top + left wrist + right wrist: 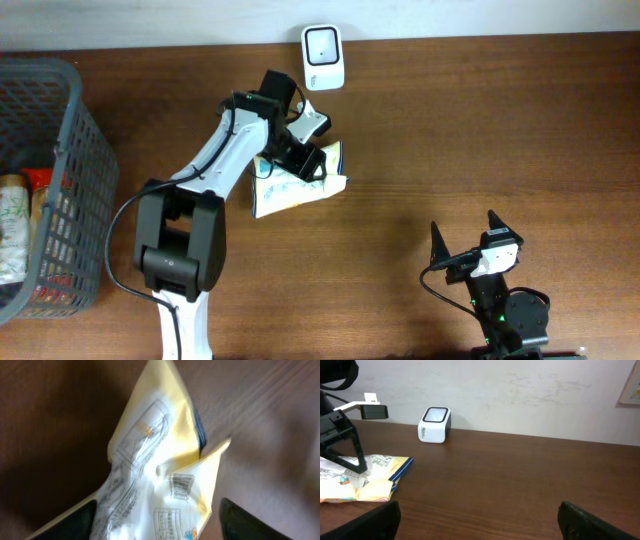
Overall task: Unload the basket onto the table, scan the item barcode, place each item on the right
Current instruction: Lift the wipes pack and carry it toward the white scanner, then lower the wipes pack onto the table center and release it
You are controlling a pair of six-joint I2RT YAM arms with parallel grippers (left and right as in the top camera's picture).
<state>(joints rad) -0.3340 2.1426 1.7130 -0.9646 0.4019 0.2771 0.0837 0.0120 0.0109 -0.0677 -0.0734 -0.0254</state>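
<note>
Left wrist alone shows the barcode (181,486) on the yellow packet (150,455).

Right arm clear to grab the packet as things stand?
Probably not. The left gripper hangs right over the packet, jaws open around it, blocking a top approach. The right gripper sits far off across the table; only the packet's right edge looks free.
</note>
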